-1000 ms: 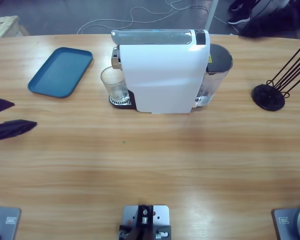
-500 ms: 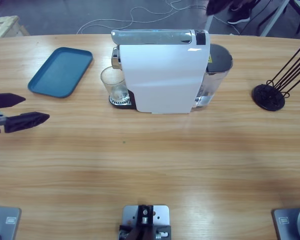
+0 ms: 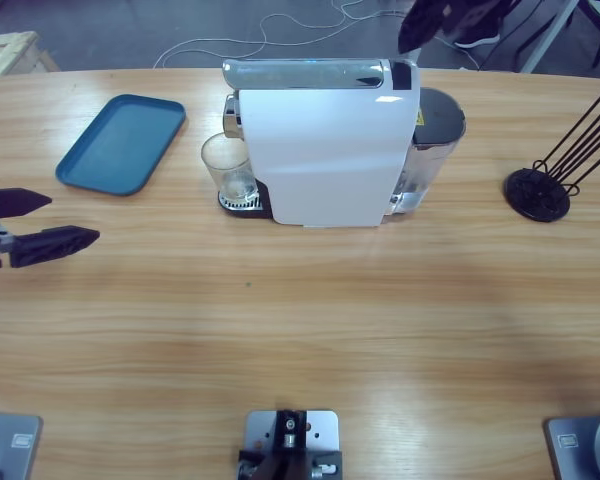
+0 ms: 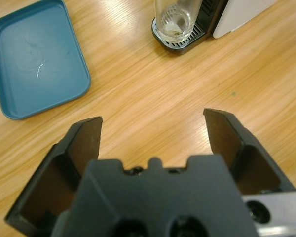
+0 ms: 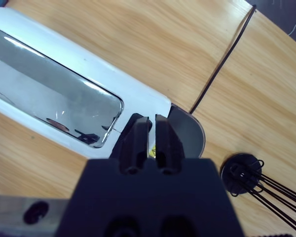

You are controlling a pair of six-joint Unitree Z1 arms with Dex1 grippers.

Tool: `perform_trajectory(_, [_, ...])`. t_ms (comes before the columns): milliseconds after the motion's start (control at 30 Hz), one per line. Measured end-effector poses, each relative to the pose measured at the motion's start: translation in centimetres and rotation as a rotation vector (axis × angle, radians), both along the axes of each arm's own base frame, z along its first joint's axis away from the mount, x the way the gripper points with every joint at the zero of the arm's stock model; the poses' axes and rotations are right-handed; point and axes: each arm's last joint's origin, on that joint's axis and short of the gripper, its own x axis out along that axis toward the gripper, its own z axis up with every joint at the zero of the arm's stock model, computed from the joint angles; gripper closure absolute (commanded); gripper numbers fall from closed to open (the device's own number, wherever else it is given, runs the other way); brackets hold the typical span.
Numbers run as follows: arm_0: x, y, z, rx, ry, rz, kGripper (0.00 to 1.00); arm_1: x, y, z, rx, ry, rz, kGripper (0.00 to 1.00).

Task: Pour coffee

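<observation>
Landmark: big white coffee machine with a silver lid (image 3: pixel 325 150), sitting mid-tabletop on the long wooden tabletop (image 3: pixel 300 330).

Left hand (image 3: pixel 50 220) is hovering well out from the machine's spout end, low over bare wood, jaws spread wide, gripping nothing. Versus half a second ago it's sitting in practically the same spot; a second ago it was further out at the edge, so it has come in and parked.

Right hand (image 3: pixel 412 38) is now showing above the machine's far back corner, near the smoked water tank (image 3: pixel 432 135); a bit more of it is in frame than half a second ago. Wrist view: jaws (image 5: pixel 148 136) nearly closed, thin gap, nothing between them, looking down at the silver lid.

Small clear glass tumbler (image 3: pixel 226 168) is standing upright on the drip grate under the spout, unmoved. Coffee: only a faint brownish trace at the tumbler's bottom (image 4: pixel 174 28), hard to tell more.

Teal rectangular plastic tray (image 3: pixel 122 143) is lying beyond the tumbler; black wire rack (image 3: pixel 555 175) is standing past the tank end. Both unchanged.
</observation>
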Motion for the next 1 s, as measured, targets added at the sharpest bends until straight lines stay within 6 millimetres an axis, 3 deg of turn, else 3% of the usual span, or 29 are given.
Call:
perform_trajectory(733, [0.0, 0.0, 0.0, -0.001, -0.001, 0.0, 0.088, -0.9, 1.6, -0.7, -0.002, -0.001, -0.022, 1.0])
perform_trajectory(767, [0.0, 0.0, 0.0, -0.001, -0.001, 0.0, 0.06, -1.0, 1.5, -0.5, -0.009, -0.014, -0.03, 0.884])
perform_trajectory(800, [0.0, 0.0, 0.0, -0.001, -0.001, 0.0, 0.034, -1.1, 1.3, -0.3, -0.014, -0.026, -0.036, 0.445])
perform_trajectory(833, [0.0, 0.0, 0.0, 0.0, 0.0, 0.0, 0.023, -1.2, 1.2, 0.1, -0.018, -0.04, -0.043, 0.182])
perform_trajectory(900, [0.1, -0.1, 0.0, -0.001, 0.002, 0.002, 0.021, -1.5, 0.8, 1.1, -0.016, -0.075, -0.055, 0.024])
perform_trajectory(1000, [0.1, -0.1, 0.0, -0.004, 0.004, 0.005, 0.018, -2.4, -0.1, 2.9, -0.006, -0.101, -0.061, 0.0])
